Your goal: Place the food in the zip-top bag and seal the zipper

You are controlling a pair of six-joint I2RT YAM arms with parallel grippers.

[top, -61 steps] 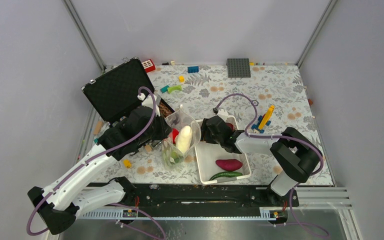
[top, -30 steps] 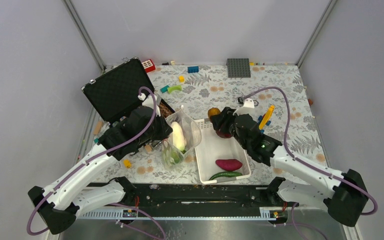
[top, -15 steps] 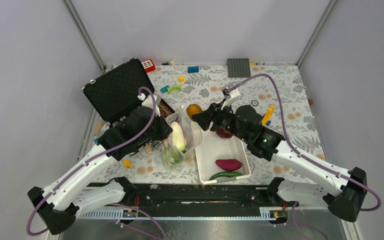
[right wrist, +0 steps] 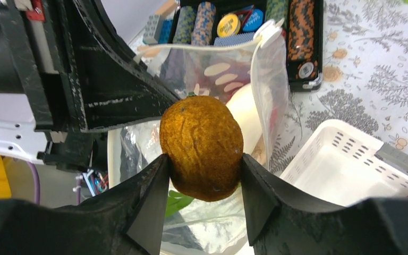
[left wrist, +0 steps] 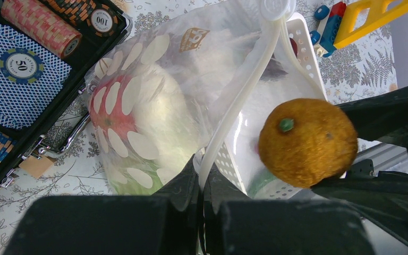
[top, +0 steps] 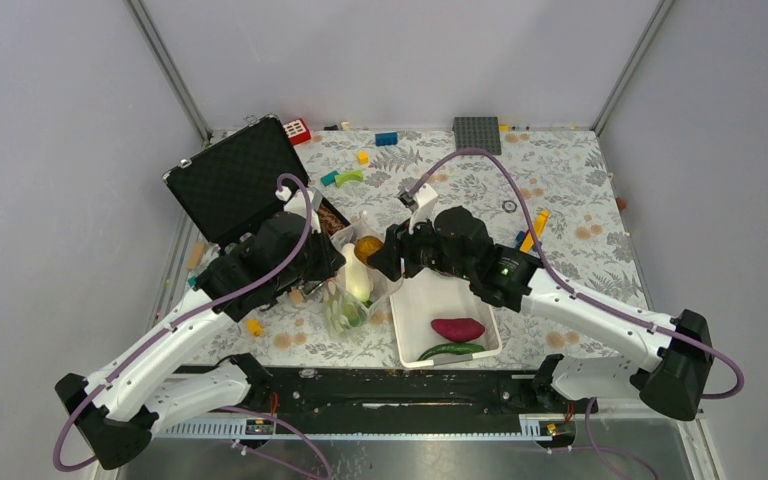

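The zip-top bag (top: pixel 352 290) stands open beside the white basket (top: pixel 410 335). My left gripper (left wrist: pixel 204 171) is shut on its mouth edge, on the pale zipper strip (left wrist: pixel 244 90). The bag holds the white radish (top: pixel 357 280), the red tomato (left wrist: pixel 109 111) and the green cabbage (top: pixel 344 313). My right gripper (right wrist: pixel 203 159) is opening to release the brown oval (right wrist: pixel 202 146) over the bag's mouth (top: pixel 367 249). The purple sweet potato (top: pixel 458 329) and the long green pepper (top: pixel 452 350) lie in the basket. My right arm hides the dark-red bulb.
An open black case (top: pixel 230 180) with rolls of poker chips (left wrist: pixel 40 24) lies left of the bag, under my left arm. A yellow and blue brick toy (top: pixel 530 238) sits right of the basket. A grey baseplate (top: pixel 477 135) and loose bricks lie at the back.
My right gripper has lifted the brown oval out of the basket and carried it left to the bag's mouth. My left gripper has kept its hold on the bag.
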